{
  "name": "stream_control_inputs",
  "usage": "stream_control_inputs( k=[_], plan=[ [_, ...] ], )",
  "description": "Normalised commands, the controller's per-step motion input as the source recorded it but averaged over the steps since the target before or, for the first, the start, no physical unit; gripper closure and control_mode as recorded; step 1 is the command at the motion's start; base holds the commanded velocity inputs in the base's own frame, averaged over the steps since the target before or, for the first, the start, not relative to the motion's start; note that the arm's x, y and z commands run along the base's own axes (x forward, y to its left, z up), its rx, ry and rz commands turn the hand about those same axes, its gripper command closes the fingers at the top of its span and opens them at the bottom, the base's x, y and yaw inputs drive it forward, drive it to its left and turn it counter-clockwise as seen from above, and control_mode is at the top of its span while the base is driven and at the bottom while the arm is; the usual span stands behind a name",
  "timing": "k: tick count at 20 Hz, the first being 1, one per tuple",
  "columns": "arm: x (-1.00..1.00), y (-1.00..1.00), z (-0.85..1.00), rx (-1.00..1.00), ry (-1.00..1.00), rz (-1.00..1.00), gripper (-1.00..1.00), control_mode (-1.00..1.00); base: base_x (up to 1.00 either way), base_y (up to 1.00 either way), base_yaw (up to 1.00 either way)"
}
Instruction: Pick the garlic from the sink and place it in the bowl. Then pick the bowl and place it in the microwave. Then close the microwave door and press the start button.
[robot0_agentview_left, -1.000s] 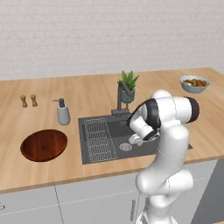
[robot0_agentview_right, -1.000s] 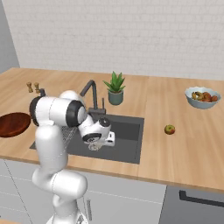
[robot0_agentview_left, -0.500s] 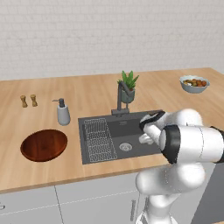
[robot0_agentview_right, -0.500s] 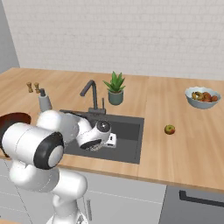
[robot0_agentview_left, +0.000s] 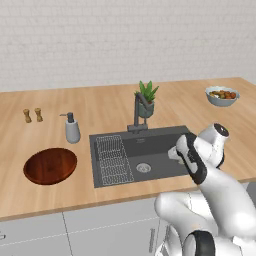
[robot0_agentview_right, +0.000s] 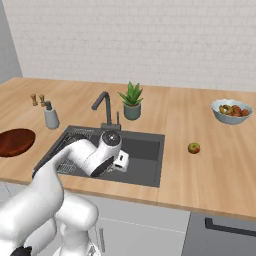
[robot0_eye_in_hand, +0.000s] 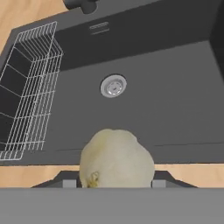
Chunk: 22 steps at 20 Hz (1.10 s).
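You had the garlic (robot0_eye_in_hand: 116, 158) clamped in the gripper (robot0_eye_in_hand: 114, 183), held above the sink (robot0_eye_in_hand: 175, 100) floor near its front wall, drain (robot0_eye_in_hand: 113, 85) visible below. First pick looked done; drop into the wooden bowl (robot0_agentview_left: 50, 165) was still left, bowl sat empty on the surface (robot0_agentview_left: 45, 135) well left of the sink. Microwave steps all untouched, as far as you could judge. Garlic was roundish, no clear long axis; which way its tip pointed you couldn't tell.
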Motion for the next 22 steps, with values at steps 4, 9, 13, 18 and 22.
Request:
stream_control_inputs(
  k=[4,9,13,18,22],
  plan=[
    [-0.83,0.08,0.99,0.09,0.16,-0.03,1.0,-1.0,0.0,0.0,0.0],
    [-0.67,0.67,0.84,0.02,0.14,0.0,1.0,-1.0,0.0,0.0,0.0],
    [-0.4,0.96,0.79,0.0,0.15,0.0,1.0,-1.0,0.0,0.0,0.0],
    [-0.03,1.0,0.77,0.0,0.2,0.01,1.0,-1.0,0.0,0.0,0.0],
    [0.04,1.0,0.45,0.0,0.12,0.02,1.0,-1.0,0.0,0.0,0.0]
  ],
)
